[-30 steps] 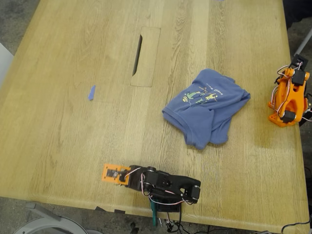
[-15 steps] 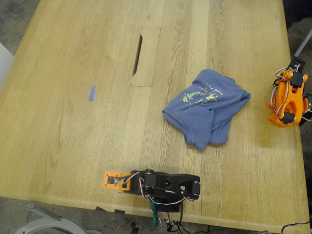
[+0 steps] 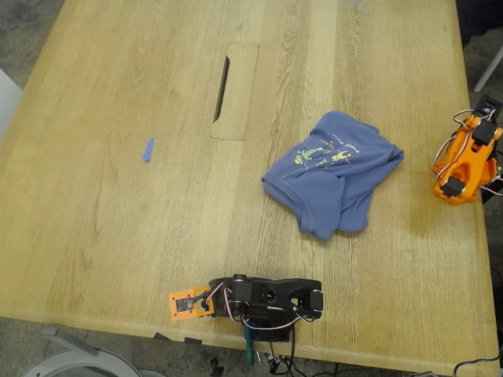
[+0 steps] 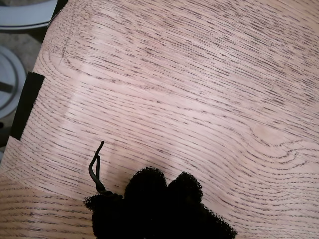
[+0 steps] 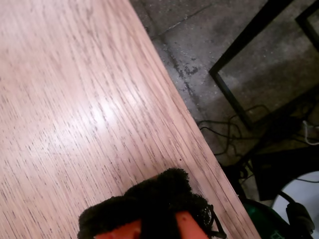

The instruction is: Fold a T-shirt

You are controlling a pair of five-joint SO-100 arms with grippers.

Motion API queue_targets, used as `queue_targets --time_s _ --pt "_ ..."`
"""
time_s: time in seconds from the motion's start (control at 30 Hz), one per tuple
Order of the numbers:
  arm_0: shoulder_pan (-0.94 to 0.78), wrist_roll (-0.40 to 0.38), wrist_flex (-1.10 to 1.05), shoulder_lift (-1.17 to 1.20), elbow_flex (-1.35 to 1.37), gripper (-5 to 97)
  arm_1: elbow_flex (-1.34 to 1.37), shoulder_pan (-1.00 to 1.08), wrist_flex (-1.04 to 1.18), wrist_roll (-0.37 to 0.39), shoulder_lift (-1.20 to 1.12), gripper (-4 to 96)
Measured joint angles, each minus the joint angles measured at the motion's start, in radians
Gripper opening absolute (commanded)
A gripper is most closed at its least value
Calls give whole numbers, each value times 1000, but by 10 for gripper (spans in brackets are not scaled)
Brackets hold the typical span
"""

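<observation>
The slate-blue T-shirt [image 3: 330, 173] lies bunched and creased on the wooden table [image 3: 118, 220], right of centre in the exterior view, with its yellow-green print [image 3: 318, 155] facing up. My first gripper [image 3: 185, 305] is at the end of the black arm lying along the near table edge, far from the shirt. Its black foam pads [image 4: 144, 191] sit together over bare wood, holding nothing. My second gripper [image 3: 487, 106] is on the orange arm folded at the table's right edge, apart from the shirt. Its foam pads [image 5: 164, 191] look closed and empty. The shirt shows in neither wrist view.
A rectangular cable-slot panel [image 3: 234, 90] is set into the table behind the shirt. A small blue tape scrap [image 3: 148, 149] lies at the exterior view's left. Black tape [image 4: 27, 104] marks the table edge. Floor, cables and a dark frame [image 5: 249, 74] lie beyond the edge by my second gripper.
My first gripper has swung toward the near table edge. The orange arm has leaned toward the exterior view's right. The T-shirt has not moved.
</observation>
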Motion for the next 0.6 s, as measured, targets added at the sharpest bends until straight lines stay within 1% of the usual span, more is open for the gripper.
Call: queue_targets --time_s 0.2,0.3,0.4,0.47,0.5,0.53,0.6 --pt "11 0 0 0 0 -1 0 0 -5 41 0 12" --pt "11 0 0 0 0 1 0 0 -8 40 0 18" --pt "11 -23 0 0 0 1 0 2 -9 49 0 19" --pt "11 -23 0 0 0 1 0 2 -9 52 0 20" --pt "11 -23 0 0 0 1 0 2 -9 43 0 20" --pt "11 -23 0 0 0 1 0 2 -8 14 0 20" --pt "11 -23 0 0 0 1 0 2 0 -72 0 20"
